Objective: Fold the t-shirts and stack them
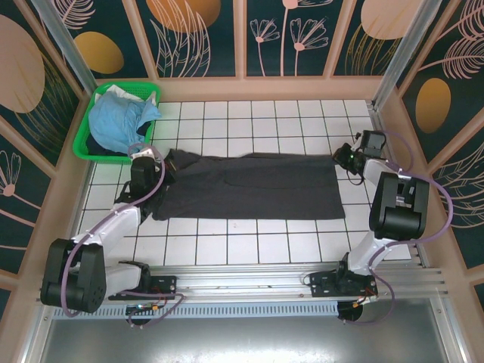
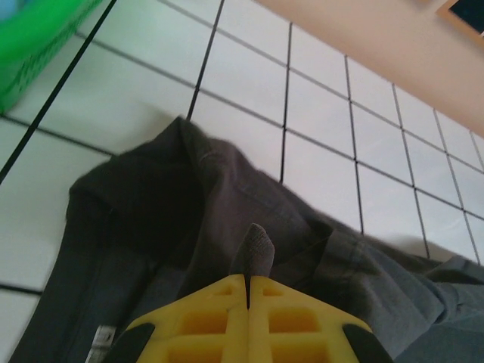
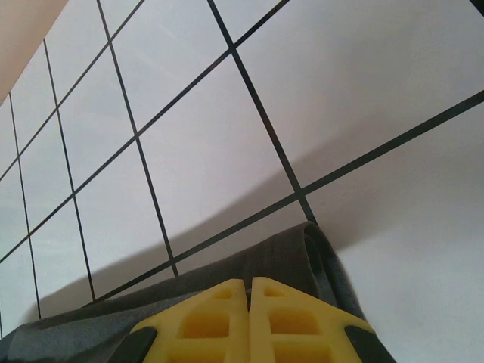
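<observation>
Grey shirt [image 1: 249,185]: spread flat across the middle of the worktop [image 1: 249,242], long side running left to right, reaching from one claw to the other. Its left end is bunched and creased, and its right end is straight-edged.
Blue shirt [image 1: 117,121]: crumpled in a heap inside the basket [image 1: 97,94], spilling slightly over its right rim.
Basket: green, in the far left corner of the worktop, just beyond the grey shirt's left end.
Left claw [image 2: 248,278]: jaws pressed together with a small peak of grey cloth nipped between the tips. It sits at the shirt's far left corner, over the rumpled folds.
Right claw [image 3: 248,281]: jaws pressed together, with no gap between the yellow fingers [image 3: 204,318]. The shirt's rolled right edge curls up against the tips and looks pinched there. It sits at the shirt's far right corner.
Left arm: reaches from its base forward along the left side of the worktop.
Right arm: stands on the right side, wrist turned in toward the cloth.
Worktop: white tiles with dark lines, bare in front of and behind the grey shirt.
</observation>
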